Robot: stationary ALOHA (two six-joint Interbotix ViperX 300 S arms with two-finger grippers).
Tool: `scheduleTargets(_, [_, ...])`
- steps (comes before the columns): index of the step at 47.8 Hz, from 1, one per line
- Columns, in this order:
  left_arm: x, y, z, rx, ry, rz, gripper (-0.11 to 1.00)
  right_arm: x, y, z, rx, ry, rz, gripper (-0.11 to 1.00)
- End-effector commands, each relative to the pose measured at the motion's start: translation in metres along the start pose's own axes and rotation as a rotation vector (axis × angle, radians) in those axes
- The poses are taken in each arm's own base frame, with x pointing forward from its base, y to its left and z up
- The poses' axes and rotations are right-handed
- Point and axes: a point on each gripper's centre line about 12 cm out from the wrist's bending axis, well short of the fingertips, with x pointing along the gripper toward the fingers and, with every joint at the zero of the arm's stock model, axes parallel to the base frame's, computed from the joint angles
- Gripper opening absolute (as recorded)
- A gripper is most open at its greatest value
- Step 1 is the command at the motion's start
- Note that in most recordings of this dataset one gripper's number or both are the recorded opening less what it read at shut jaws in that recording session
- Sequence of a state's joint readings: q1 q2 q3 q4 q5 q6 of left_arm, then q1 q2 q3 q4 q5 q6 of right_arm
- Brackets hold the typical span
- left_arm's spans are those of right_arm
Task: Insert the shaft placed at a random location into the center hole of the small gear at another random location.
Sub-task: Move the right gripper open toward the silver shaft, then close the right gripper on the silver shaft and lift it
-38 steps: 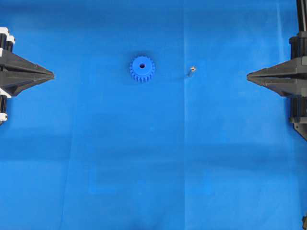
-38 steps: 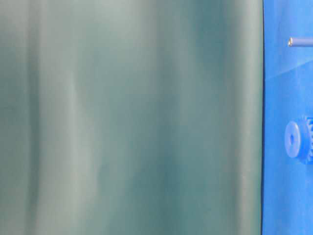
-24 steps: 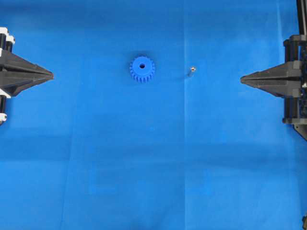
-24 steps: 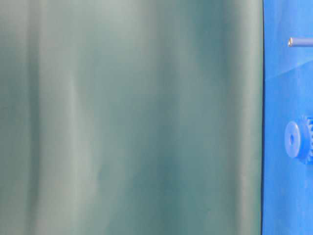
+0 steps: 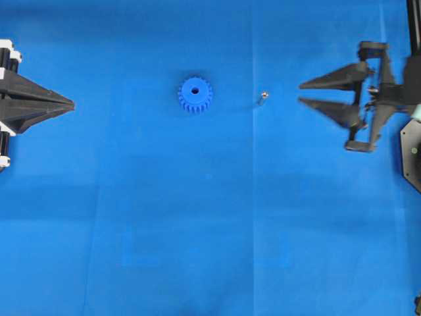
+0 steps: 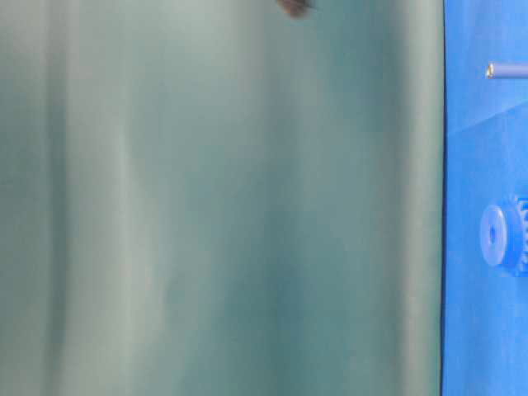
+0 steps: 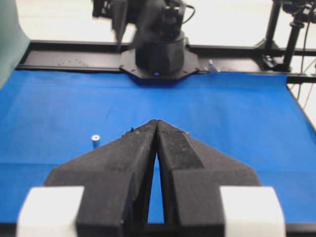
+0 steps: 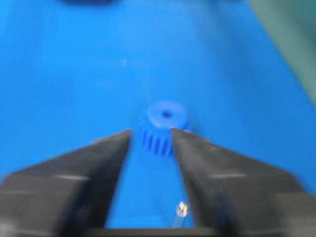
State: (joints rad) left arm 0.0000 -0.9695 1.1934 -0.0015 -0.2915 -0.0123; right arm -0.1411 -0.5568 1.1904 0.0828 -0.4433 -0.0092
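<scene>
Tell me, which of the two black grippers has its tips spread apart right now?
The right gripper, on the right of the overhead view near the shaft: its tips stand apart. The left gripper has its tips pressed together into one point.

From overhead the shaft (image 5: 262, 97) is too small to read clearly. In the table-level view the small gear (image 6: 505, 237) is cut by the right edge, and the dark blur (image 6: 294, 7) at top is perhaps an end effector.
</scene>
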Motion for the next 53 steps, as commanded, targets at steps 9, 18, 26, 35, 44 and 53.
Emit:
scheduleTargets(9, [0.001, 0.000, 0.003, 0.000, -0.011, -0.002, 0.00, 0.036, -0.014, -0.040, 0.052, 0.101, -0.080, 0.84])
scheduleTargets(18, [0.000, 0.000, 0.002, 0.000, -0.008, -0.002, 0.00, 0.058, -0.020, -0.062, 0.073, 0.146, -0.125, 0.76])
scheduleTargets(26, [0.000, 0.000, 0.001, 0.000, -0.008, -0.002, 0.00, 0.069, -0.027, -0.078, 0.078, 0.189, -0.152, 0.76])
scheduleTargets(35, [0.000, 0.000, 0.001, 0.000, -0.006, -0.002, 0.00, 0.075, -0.030, -0.089, 0.084, 0.221, -0.170, 0.74])
scheduleTargets(44, [0.000, 0.000, 0.000, -0.002, -0.005, -0.002, 0.00, 0.074, -0.031, -0.091, 0.088, 0.229, -0.176, 0.65])
scheduleTargets(53, [0.000, 0.000, 0.000, -0.002, -0.003, -0.002, 0.00, 0.075, -0.032, -0.090, 0.089, 0.223, -0.177, 0.45])
